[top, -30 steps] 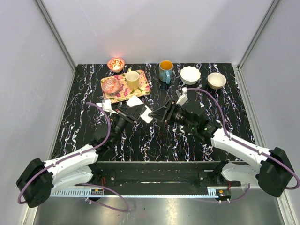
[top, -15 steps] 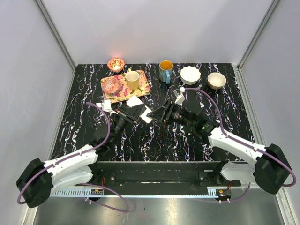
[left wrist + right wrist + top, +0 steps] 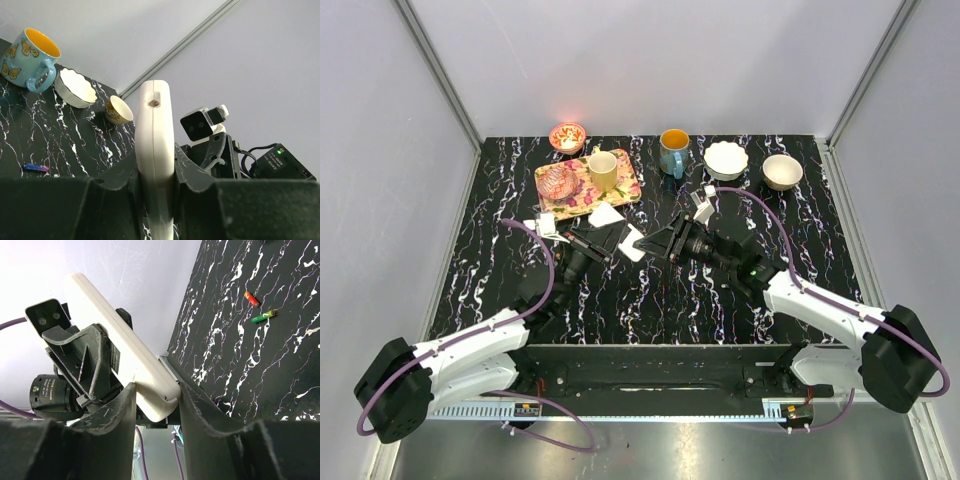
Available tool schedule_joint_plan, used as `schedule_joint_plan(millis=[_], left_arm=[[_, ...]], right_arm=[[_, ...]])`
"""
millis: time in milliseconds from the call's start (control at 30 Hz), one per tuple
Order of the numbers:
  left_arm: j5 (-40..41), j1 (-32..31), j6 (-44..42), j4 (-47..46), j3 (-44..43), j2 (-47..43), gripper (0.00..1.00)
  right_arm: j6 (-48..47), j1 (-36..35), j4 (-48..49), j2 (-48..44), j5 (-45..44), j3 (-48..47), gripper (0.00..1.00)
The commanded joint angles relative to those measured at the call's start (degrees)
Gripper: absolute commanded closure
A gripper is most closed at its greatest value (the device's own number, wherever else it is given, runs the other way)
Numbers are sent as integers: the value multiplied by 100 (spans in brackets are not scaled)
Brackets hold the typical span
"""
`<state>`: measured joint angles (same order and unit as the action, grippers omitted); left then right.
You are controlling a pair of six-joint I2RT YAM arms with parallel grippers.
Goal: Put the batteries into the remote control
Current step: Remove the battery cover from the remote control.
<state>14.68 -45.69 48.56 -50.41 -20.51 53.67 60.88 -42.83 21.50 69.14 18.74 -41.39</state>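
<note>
The white remote control (image 3: pixel 155 125) stands edge-on between the jaws of my left gripper (image 3: pixel 155 170), which is shut on it. In the top view the remote control (image 3: pixel 633 244) bridges both grippers above the table's middle. My right gripper (image 3: pixel 156 395) has its fingers pressed on both sides of the remote control's (image 3: pixel 115 335) near end. A red battery (image 3: pixel 251 299) and a green battery (image 3: pixel 263 316) lie close together on the black marbled table. A purplish battery (image 3: pixel 36 168) lies apart on the table.
The far end of the remote control shows beside the floral tray (image 3: pixel 622 186), which carries a yellow cup (image 3: pixel 603 170) and a pink glass bowl (image 3: pixel 557 182). Along the back stand a small orange bowl (image 3: pixel 567 136), a butterfly mug (image 3: pixel 673 150), a white scalloped bowl (image 3: pixel 725 158) and a beige bowl (image 3: pixel 782 171).
My right gripper has moved a little left onto the end of the remote control and its jaws have narrowed around it. The left arm has not moved.
</note>
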Motion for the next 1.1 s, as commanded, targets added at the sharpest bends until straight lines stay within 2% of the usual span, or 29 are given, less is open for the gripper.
schedule_joint_plan(millis=[0,333,400,533,1067], left_arm=[[62,-36,-74,-417,-128,-85,100],[185,-45,-65,-320,-102,-164,100],[220,-36,-92,-320,-102,-190,100],[255,-45,-118,-294,-128,-216,100],[448,-36,-197,-215,-32,-348,100]], right_arm=[[29,3,171,29,112,52,71],[29,-15,74,-111,59,166,80],[20,-6,30,-147,51,192,87],[11,-6,-23,-234,33,262,91],[-6,-6,-242,-490,-37,421,87]])
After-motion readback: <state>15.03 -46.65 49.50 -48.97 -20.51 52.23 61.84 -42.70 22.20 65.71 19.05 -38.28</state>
